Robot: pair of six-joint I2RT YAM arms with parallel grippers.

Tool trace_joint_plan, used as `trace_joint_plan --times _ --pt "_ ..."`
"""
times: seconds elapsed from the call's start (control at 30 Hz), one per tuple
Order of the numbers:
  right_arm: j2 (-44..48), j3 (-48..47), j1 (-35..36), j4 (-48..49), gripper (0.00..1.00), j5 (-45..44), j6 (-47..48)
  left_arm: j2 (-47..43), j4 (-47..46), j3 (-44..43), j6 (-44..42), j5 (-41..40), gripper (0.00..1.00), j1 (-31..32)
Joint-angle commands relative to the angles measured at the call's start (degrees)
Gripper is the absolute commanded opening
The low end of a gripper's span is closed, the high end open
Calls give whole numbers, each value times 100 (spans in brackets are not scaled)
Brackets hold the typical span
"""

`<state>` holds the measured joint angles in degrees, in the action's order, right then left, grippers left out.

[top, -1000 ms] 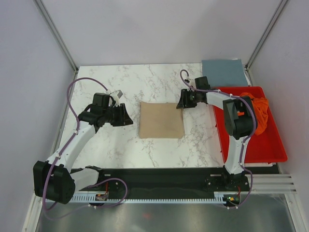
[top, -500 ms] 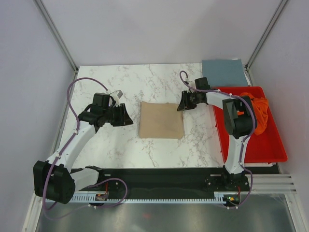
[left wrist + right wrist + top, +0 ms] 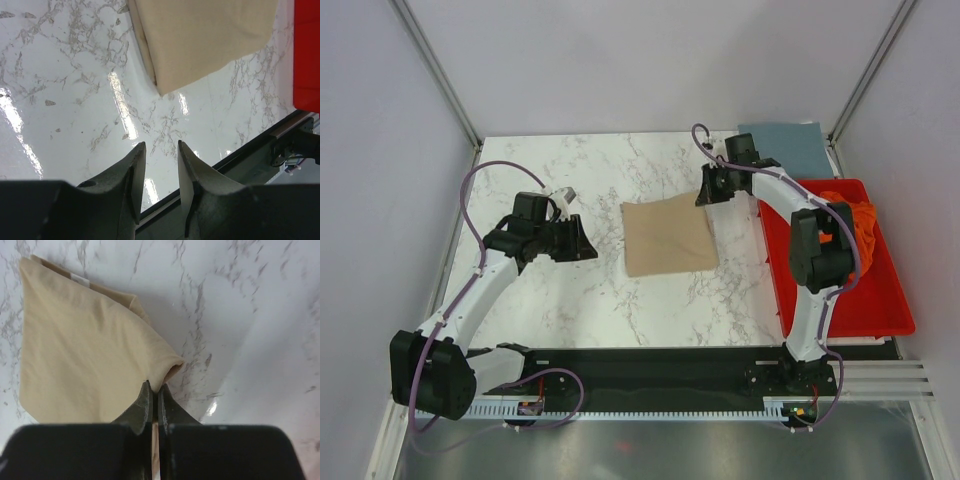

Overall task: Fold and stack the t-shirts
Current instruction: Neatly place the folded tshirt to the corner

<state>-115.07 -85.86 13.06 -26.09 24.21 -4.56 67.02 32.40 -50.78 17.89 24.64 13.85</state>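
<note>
The folded tan cloth t-shirt (image 3: 670,235) lies skewed at the middle of the white marble-patterned table (image 3: 550,170), its far right corner clamped in the right gripper (image 3: 154,390). The left gripper (image 3: 161,147) hovers off to its left, fingers narrowly parted and empty. The step looks like stacking: next, the shirt needs carrying onto the folded slate blue-grey t-shirt (image 3: 782,150) at the table's far right corner without its layers spilling open.
</note>
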Motion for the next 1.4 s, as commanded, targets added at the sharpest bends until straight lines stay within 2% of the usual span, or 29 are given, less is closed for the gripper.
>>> trace_joint_plan --times 0.0,0.27,0.47,0.7,1.0,1.37 --pt "441 -685 -5 -344 0 -706 411 4 -226 -10 -198 243 39 -14" --pt "318 -1564 -5 -547 0 -1970 982 -23 -226 -10 -198 357 39 -22" --pt "222 -2302 -14 -696 0 -2385 1421 -58 -226 -2 -198 374 39 -14" --pt "-147 -3400 -84 -1143 0 -3369 2063 -84 -226 -2 -207 427 39 -22" --pt "-508 -4596 -277 -1513 0 -3458 2424 -76 -217 -28 -216 454 39 -22" --pt "-525 -5009 -866 -1628 0 -3028 2794 -49 -226 -28 -216 489 39 -22"
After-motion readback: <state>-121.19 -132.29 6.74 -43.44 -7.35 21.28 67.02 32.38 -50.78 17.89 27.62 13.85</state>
